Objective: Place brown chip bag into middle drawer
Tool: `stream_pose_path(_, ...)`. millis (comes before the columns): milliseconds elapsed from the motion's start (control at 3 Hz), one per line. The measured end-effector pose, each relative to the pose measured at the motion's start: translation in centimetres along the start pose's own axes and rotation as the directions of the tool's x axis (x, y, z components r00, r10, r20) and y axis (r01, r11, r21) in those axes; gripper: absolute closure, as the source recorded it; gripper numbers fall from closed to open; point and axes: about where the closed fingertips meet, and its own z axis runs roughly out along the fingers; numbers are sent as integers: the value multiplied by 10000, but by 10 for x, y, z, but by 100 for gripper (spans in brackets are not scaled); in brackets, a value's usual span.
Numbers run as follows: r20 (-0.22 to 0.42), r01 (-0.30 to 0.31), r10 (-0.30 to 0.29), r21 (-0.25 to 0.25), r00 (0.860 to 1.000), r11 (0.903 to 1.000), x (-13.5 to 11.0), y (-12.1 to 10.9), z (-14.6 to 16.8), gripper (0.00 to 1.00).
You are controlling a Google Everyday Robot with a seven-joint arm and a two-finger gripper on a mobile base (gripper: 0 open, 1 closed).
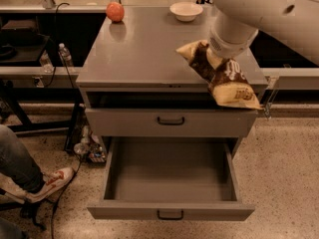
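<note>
The brown chip bag (pixel 227 78), dark brown with tan-yellow ends and white lettering, hangs tilted over the front right edge of the grey cabinet top (pixel 139 54). Its lower end dips in front of the upper drawer front (pixel 169 121). My gripper (pixel 215 59) is at the end of the white arm that comes in from the upper right. It is shut on the bag's upper part, and the wrist mostly hides the fingers. The middle drawer (pixel 149 212) is pulled fully open below, and its shallow tray holds nothing.
An orange-red fruit (pixel 115 11) and a white bowl (pixel 186 11) sit at the back of the cabinet top. A person's leg and shoe (pixel 45 180) are on the floor at the left. A water bottle (pixel 65 56) and cables are left of the cabinet.
</note>
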Motion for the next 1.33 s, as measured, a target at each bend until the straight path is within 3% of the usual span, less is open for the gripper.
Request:
stream_pose_path(333, -921, -791, 770, -185, 9928, 9967, 57, 7, 4, 100)
stream_pose_path(667, -2089, -1407, 1280, -470, 9695, 9889, 112, 29, 30, 100)
stream_pose_path(1000, -2091, -1408, 1281, -470, 9695, 9889, 112, 29, 30, 100)
stream_pose_path(1333, -2559, -1526, 1351, -500, 9572, 9870, 118, 32, 38, 100)
